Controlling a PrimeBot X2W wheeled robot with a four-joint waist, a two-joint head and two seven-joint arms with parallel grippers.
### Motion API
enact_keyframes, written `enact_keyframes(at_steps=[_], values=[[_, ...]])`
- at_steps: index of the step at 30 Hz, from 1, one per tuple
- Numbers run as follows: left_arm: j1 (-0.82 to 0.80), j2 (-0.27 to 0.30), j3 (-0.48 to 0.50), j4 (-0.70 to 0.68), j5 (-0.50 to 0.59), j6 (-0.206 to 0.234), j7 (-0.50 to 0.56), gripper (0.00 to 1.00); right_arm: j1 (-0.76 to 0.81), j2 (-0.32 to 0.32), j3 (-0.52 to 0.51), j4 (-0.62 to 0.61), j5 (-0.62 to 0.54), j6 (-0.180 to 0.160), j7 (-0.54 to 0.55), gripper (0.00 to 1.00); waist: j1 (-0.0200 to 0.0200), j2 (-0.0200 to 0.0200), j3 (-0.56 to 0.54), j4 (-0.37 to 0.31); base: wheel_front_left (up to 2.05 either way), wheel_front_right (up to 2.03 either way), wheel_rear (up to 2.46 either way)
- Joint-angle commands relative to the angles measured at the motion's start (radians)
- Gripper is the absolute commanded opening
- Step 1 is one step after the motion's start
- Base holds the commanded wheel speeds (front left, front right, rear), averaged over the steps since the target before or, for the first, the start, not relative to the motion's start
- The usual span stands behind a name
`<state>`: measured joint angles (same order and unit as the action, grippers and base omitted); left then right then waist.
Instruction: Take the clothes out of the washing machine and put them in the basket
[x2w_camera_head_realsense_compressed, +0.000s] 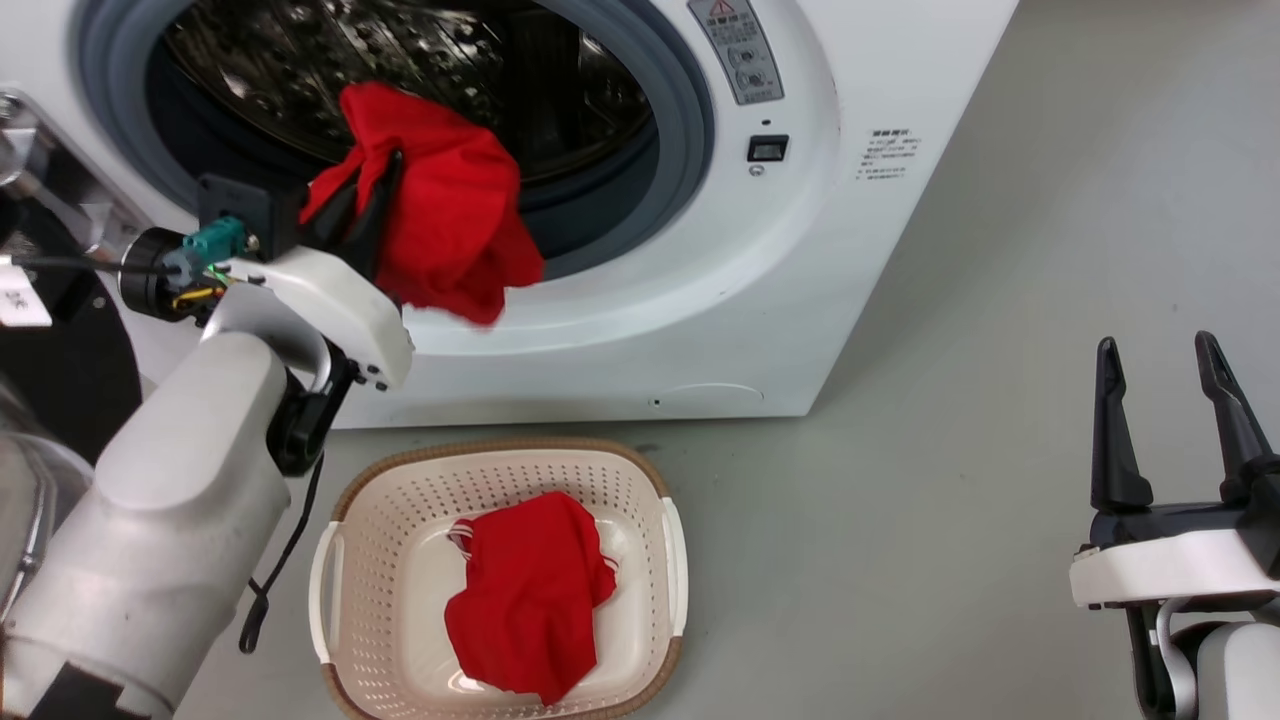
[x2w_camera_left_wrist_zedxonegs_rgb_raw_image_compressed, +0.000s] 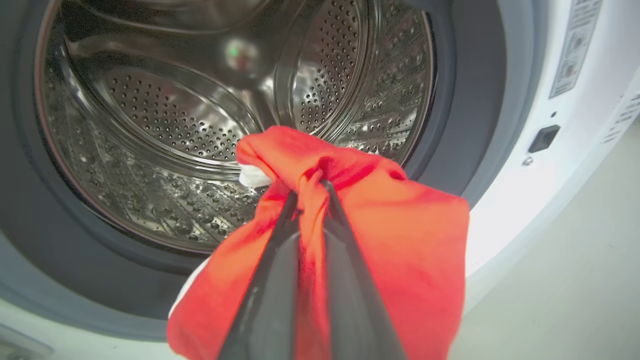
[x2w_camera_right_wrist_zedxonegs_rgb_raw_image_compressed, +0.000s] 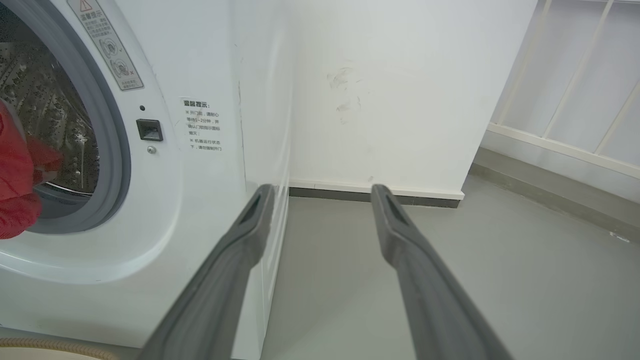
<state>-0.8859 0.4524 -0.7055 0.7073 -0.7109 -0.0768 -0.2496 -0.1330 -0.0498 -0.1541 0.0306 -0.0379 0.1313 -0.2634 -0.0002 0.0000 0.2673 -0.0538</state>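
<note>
**Item 1. Held garment** (x2w_camera_head_realsense_compressed: 450, 220): red soft fabric, one of the clothes. It hangs at the mouth of the washing machine (x2w_camera_head_realsense_compressed: 880, 250), in front of the grey rubber ring (x2w_camera_head_realsense_compressed: 690, 120) and over the lower lip of the opening. It is bunched at the top and its long axis runs 11 to 5 o'clock in the head view. In the left wrist view its loose folds drape to both sides of the fingers.

**Item 2. Left gripper** (x2w_camera_head_realsense_compressed: 372, 180): the fingers are pressed together on a gathered fold near the garment's top. The steel drum (x2w_camera_left_wrist_zedxonegs_rgb_raw_image_compressed: 165, 115) behind it looks bare of cloth where visible.

**Item 3. Second garment** (x2w_camera_head_realsense_compressed: 530, 600): red, lying crumpled on the floor of the basket (x2w_camera_head_realsense_compressed: 400, 500).

**Item 4. Basket**: cream, perforated, with a brown rim. It stands on the grey floor (x2w_camera_head_realsense_compressed: 1000, 500) just in front of the machine.

**Governing relation**: the basket lies at 6 o'clock from the held garment in the head view, almost straight below and slightly nearer the robot. The carrying arm is the nearer one. Judged need: draw the cloth clear of the lip, then lower it. The trailing hem may catch on the ring.

**Item 5. Right gripper** (x2w_camera_head_realsense_compressed: 1155, 342): fingers spread and empty, at 4 o'clock from the garment and well apart. It points at the machine's side and the wall.
</note>
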Motion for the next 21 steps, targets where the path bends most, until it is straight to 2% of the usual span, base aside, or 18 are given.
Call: enact_keyframes(at_steps=[1,6,13,18,21], values=[[0.034,0.013,0.007,-0.044,0.018,0.019,-0.010,0.00,0.014,-0.001,-0.002,0.002,0.000,-0.001,-0.002,1.00,0.0002,0.0000,-0.026,0.016,0.00,0.00,0.00],[0.129,0.050,0.033,-0.217,0.046,0.074,-0.016,0.00,0.026,-0.001,-0.008,0.007,0.004,-0.001,-0.002,1.00,0.0002,0.0000,-0.062,0.026,0.00,0.00,0.00],[0.290,0.118,0.080,-0.481,0.061,0.180,-0.016,0.00,0.050,-0.001,-0.025,0.015,0.016,-0.001,-0.002,1.00,0.0002,0.0000,-0.105,0.038,0.00,0.00,0.00],[0.400,0.157,0.063,-0.632,0.058,0.248,0.034,0.00,0.064,-0.001,-0.041,0.017,0.023,-0.001,-0.002,1.00,0.0002,0.0000,-0.118,0.049,0.00,0.00,0.00],[0.457,0.169,0.047,-0.676,0.040,0.268,0.073,0.00,0.068,-0.001,-0.041,0.013,0.022,-0.001,-0.002,1.00,0.0002,0.0000,-0.113,0.055,0.00,0.00,0.00]])
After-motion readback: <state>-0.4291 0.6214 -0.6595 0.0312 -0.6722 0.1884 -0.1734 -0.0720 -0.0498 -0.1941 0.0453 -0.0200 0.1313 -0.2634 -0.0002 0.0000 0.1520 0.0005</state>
